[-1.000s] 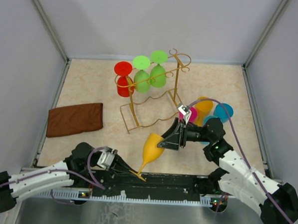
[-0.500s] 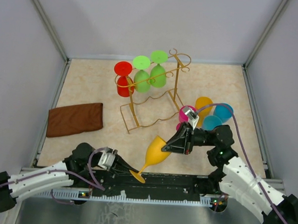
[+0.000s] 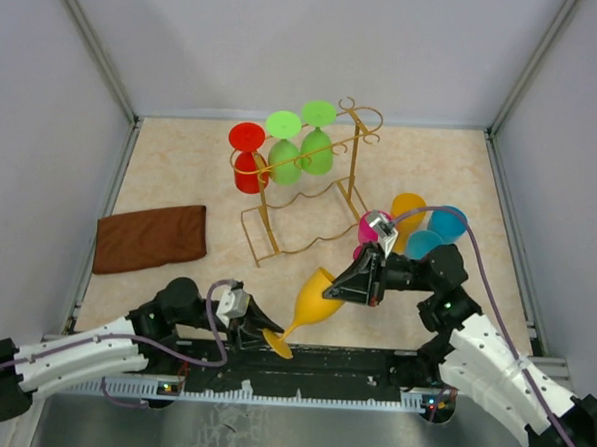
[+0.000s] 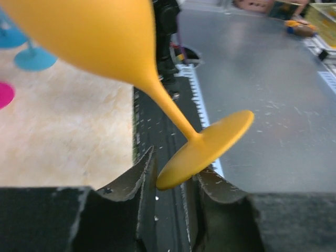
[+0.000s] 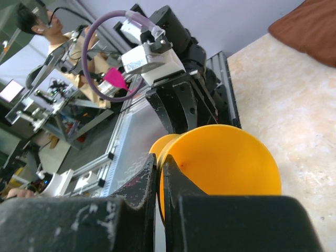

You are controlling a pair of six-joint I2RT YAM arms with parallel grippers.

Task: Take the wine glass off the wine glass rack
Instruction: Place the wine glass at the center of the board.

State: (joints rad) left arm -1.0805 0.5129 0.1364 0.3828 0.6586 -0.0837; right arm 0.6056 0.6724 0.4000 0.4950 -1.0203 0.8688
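Right end effector [image 5: 159, 164] is pinching shut on the rim of the yellow wine glass [image 3: 313, 299]. It is holding the glass tilted, bowl at its tips, stem slanting away toward the left arm. Left end effector [image 4: 173, 170] is standing parted, fingers either side of the foot [image 4: 210, 149], not clamping it. Loose coloured glasses [image 3: 409, 211] are standing on the bench [image 3: 181, 177] just behind the right end effector. Wine glass rack [image 3: 306, 184] is sitting well beyond both, carrying a red glass [image 3: 247, 166] and two green glasses [image 3: 285, 158] upside down. Judging: the yellow glass is off the rack and mid-handover to the right arm. Next move calls for the left backing clear without knocking the foot, then the right setting the glass down.
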